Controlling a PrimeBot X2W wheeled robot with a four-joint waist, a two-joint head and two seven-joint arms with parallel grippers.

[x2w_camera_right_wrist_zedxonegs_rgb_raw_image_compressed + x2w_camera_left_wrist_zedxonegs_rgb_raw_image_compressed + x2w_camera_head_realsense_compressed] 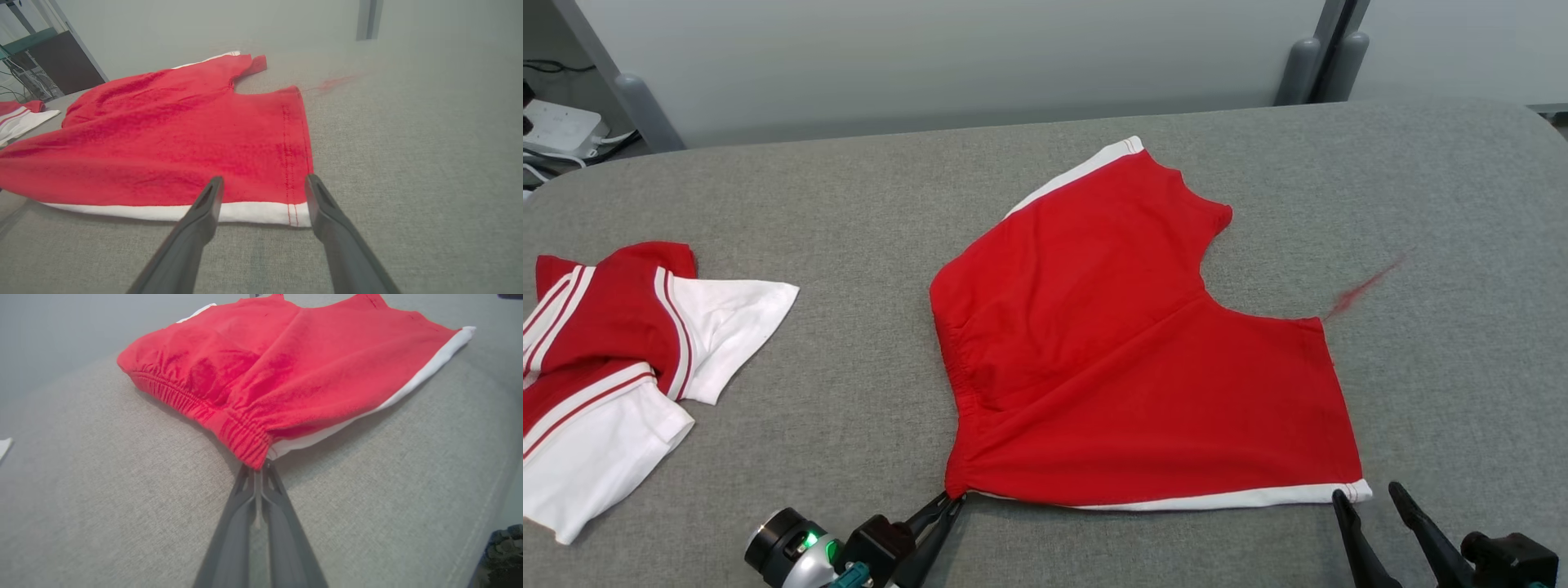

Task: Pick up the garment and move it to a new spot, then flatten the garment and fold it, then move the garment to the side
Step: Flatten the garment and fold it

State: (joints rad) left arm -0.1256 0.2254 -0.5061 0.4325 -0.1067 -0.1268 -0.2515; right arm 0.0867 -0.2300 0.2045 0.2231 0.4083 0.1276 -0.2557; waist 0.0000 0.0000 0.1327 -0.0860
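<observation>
Red shorts [1127,351] w/ white side stripes, spread nearly flat on grey padded table [849,204], right of centre. Near stripe parallel and close to the front edge; elastic waistband facing the left edge, leg openings toward the right edge.

Left gripper [952,498]: pinched tight on the near waistband corner, elastic bunched at the tips, no gap betw. fingers [245,506] in left wrist view.

Right gripper [1365,492]: spread wide, nothing held, tips low at the near hem corner, straddling the striped hem in right wrist view. Contact w/ cloth not resolvable.

Handling (est.): light, limp knit, no stiffness. Likely to sag betw. two holds and to drag, not slide, on the textured cover. Not fragile. Firmest holds probably the thick waistband and the double-stitched hem, so corner grips along the near stripe suited for lifting one half over the other.

Carrier: table only, bearing both items loose. Red-and-white garment [613,367] crumpled at the left edge, well apart from the shorts.

Red streak [1364,287] just off the near leg hem, blurred; possibly a stain or loose thread.
</observation>
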